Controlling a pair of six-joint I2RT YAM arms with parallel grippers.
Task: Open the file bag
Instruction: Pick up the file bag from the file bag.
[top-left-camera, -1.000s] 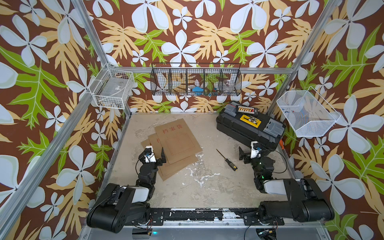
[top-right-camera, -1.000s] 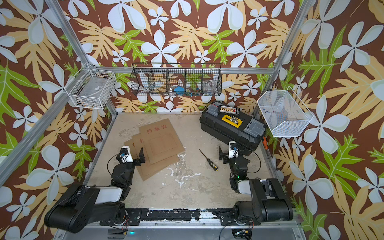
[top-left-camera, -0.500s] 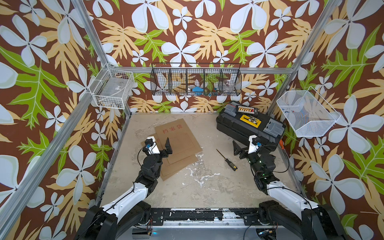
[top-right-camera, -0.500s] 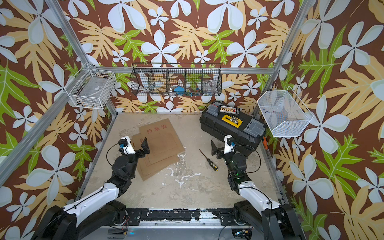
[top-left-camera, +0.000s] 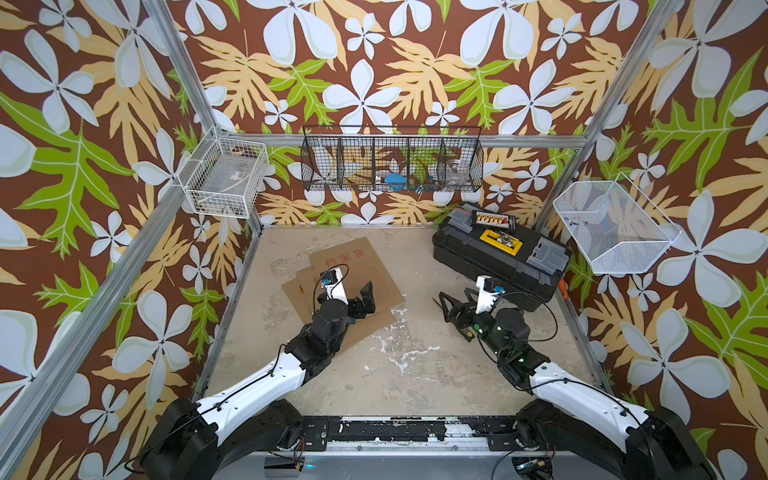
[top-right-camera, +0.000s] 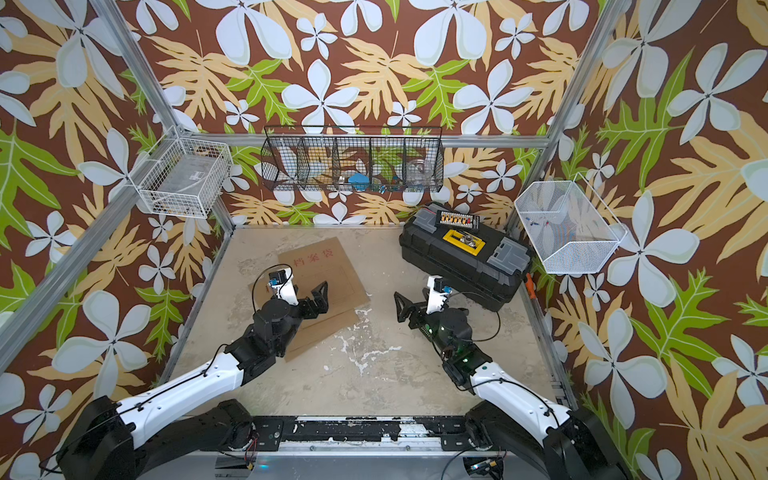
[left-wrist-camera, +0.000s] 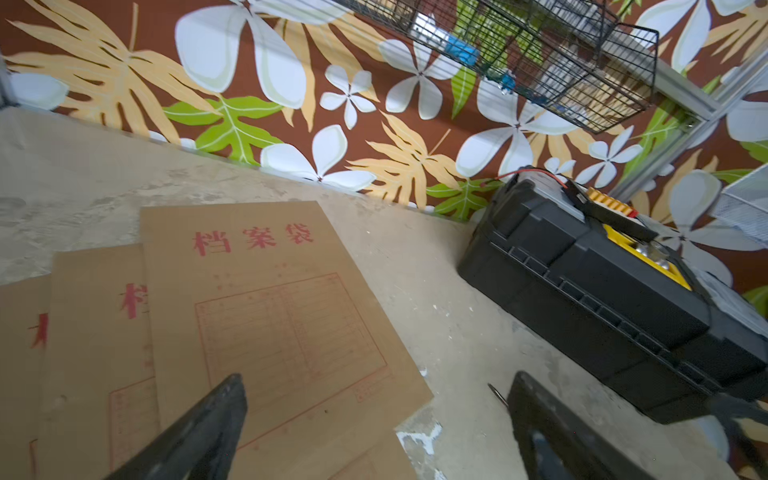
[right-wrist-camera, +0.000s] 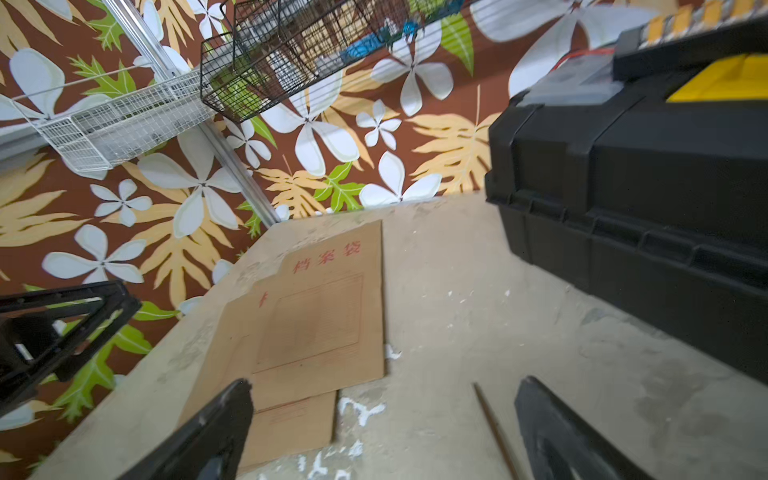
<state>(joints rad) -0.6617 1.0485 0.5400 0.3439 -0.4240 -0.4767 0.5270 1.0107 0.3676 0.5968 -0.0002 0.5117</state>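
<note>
Both arms have just moved. A second ago the grippers were already out over the table but lower down, and now each is higher.

The file bag (top-left-camera: 382, 274) has not moved. It lies flat with its red printed face up, on top of two more bags (left-wrist-camera: 95, 316) fanned out beneath it. It is well apart from the toolbox (top-left-camera: 498, 257), on the side toward the left arm.

The left gripper (left-wrist-camera: 378, 376) now hangs over the middle of the file bag — jaws spread wide, holding nothing. No fingertip brushes the paper; the left wrist view suggests a gap.

The right gripper (right-wrist-camera: 388, 380) has moved left, toward the middle, to just beside the toolbox's front, also wide open and empty. It is above a screwdriver (top-left-camera: 467, 332) that lies between the toolbox and the bags.

For the task, this looks like the reach-in only: both hands are ready, but nothing is gripped and the file bag looks shut. No flap or tie shows on the printed face, so the closure is probably underneath or at an edge hidden by the left arm.

The left gripper is the one placed to act. It will likely need to pinch an edge and lift or turn the file bag, taking care not to drag the lower bags along. The right gripper is too far off to steady it yet.
</note>
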